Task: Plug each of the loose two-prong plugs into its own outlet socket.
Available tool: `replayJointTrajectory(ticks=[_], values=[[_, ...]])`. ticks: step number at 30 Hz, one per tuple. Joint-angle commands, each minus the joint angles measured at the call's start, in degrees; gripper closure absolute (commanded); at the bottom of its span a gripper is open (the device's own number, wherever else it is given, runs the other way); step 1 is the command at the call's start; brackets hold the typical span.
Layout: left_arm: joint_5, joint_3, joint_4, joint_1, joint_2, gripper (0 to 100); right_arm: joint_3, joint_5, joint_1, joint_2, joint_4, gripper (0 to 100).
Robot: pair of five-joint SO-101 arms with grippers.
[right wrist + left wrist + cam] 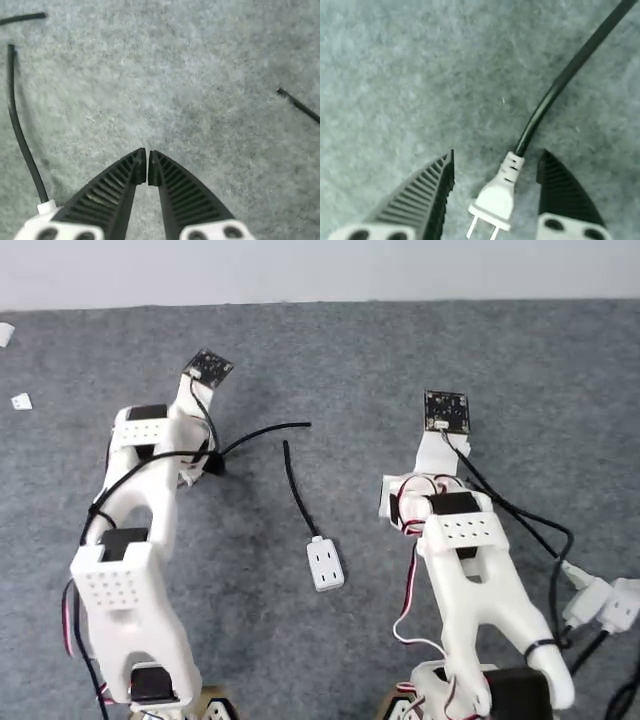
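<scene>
Grey felt-like cloth covers the desk [540, 350]; left hand [497, 155] stands open, one finger on either side of a white two-prong plug [494, 200] that lies flat on the cloth, with a gap at each side; black plug cord [560, 82] runs away from that hand; right hand [148, 155] is closed on nothing, tips together above bare cloth; white outlet socket [325, 565] lies between the two arms, slots facing up, on a black socket cord [298, 485].
</scene>
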Motion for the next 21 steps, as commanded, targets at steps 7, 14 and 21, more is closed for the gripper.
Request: replayJointTrajectory(ticks=[7,14,21], values=[[-4.9,-20.1,14.5,0.6,10.7,93,-2.3,0.5,0.3,1.2,-1.3,98.9],[-4.9,-31.0,33.0,0.3,16.4,94,-2.3,0.4,0.2,1.3,-1.4,98.9],[-4.7,-38.2,41.9,0.7,20.1,94,-2.3,0.7,-1.0,1.4,-1.5,98.9]])
